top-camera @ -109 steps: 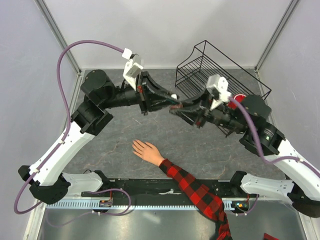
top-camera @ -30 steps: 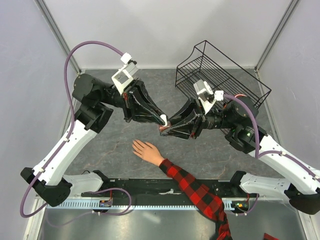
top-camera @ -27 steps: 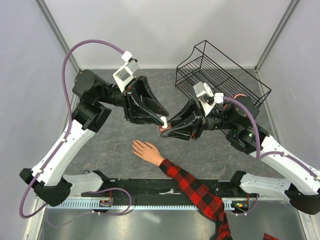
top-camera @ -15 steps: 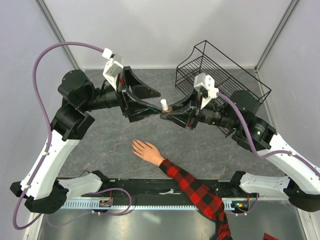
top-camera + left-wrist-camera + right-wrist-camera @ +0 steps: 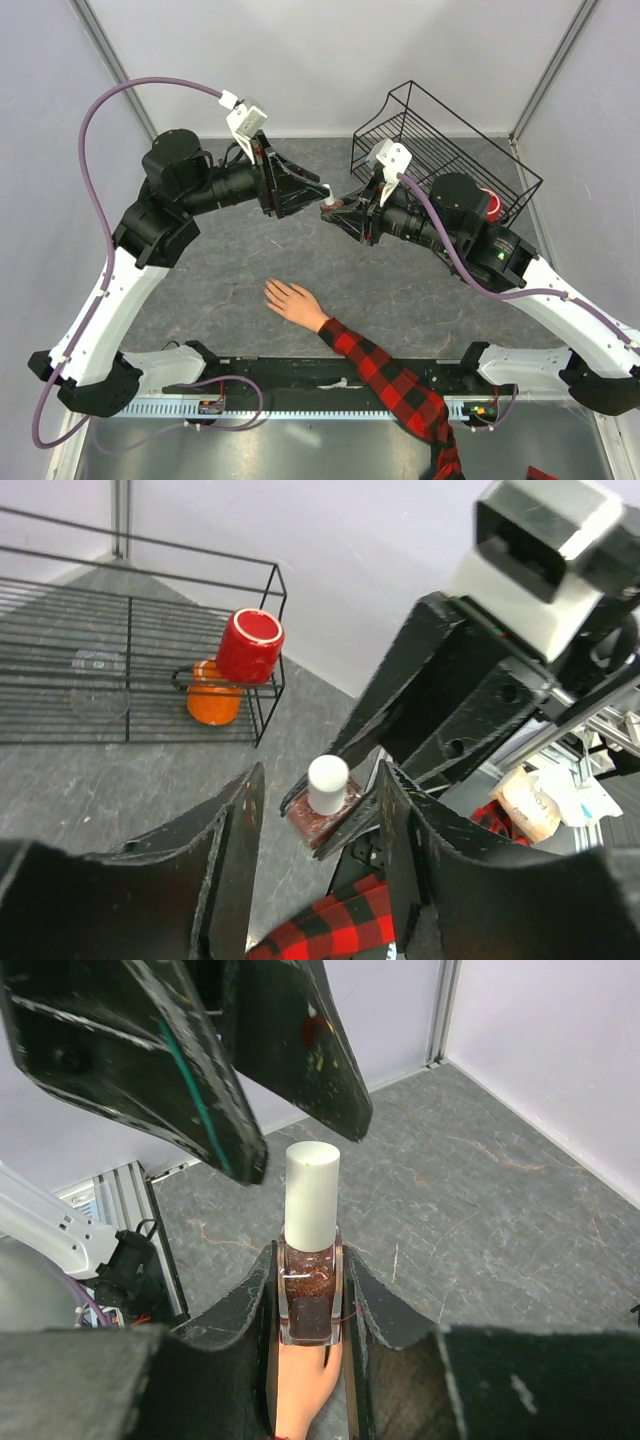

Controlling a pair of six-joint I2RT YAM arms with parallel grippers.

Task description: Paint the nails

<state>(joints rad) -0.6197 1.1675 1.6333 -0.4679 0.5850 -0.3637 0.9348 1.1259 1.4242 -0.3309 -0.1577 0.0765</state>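
From above, the nails (image 5: 268,288) are found on a pale hand (image 5: 293,302) laid flat near the table's (image 5: 240,255) front edge, too small to be made out, well apart from the left gripper (image 5: 314,190) and right gripper (image 5: 336,205), met tip to tip farther back. In the left wrist view, the left jaws are seen spread either side of a white cap (image 5: 327,783). In the right wrist view, a dark red bottle (image 5: 310,1300) is pinched upright by the right jaws

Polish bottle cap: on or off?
On. The white cap sits atop the dark red bottle clamped in the right gripper; the left gripper stands open, fingers flanking the cap, not touching.
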